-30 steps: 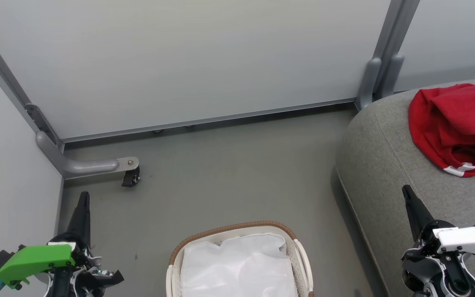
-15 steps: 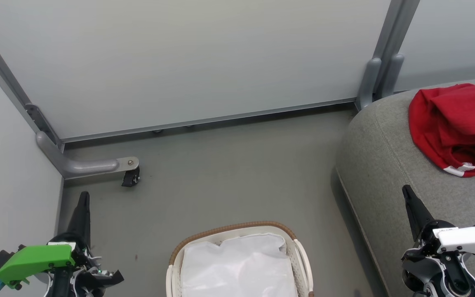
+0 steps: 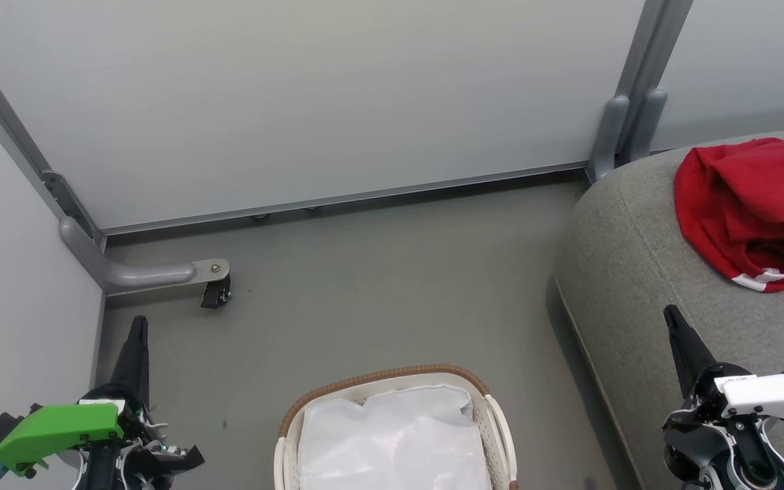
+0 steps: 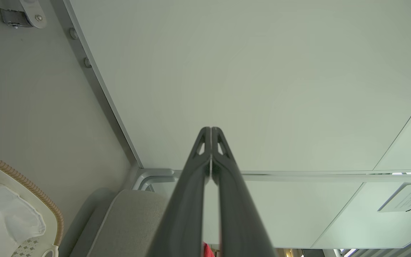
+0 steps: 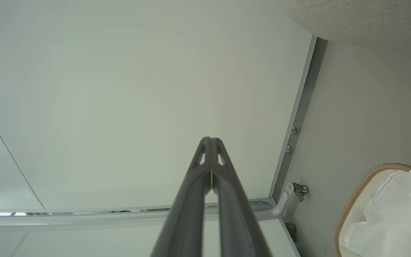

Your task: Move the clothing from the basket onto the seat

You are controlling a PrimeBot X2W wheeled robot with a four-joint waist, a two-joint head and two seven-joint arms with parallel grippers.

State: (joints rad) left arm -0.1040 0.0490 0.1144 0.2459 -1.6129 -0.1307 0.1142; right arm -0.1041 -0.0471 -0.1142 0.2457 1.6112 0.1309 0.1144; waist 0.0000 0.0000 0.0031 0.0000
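Our left pincer (image 3: 138, 325) and right pincer (image 3: 671, 316) are both pressed shut, holding nothing. The bright red garments with white trim (image 3: 746, 204) lie ahead of the right pincer on the large grey fabric couch cushion (image 3: 630, 272); the oval cream brown-rimmed basket (image 3: 378, 379) (white liner (image 3: 392, 435) showing) sits between both pincers.

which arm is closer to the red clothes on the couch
Right. The right arm has its jaws in front of the couch, just short of the red clothes. The left arm is far off across the floor, beyond the basket.
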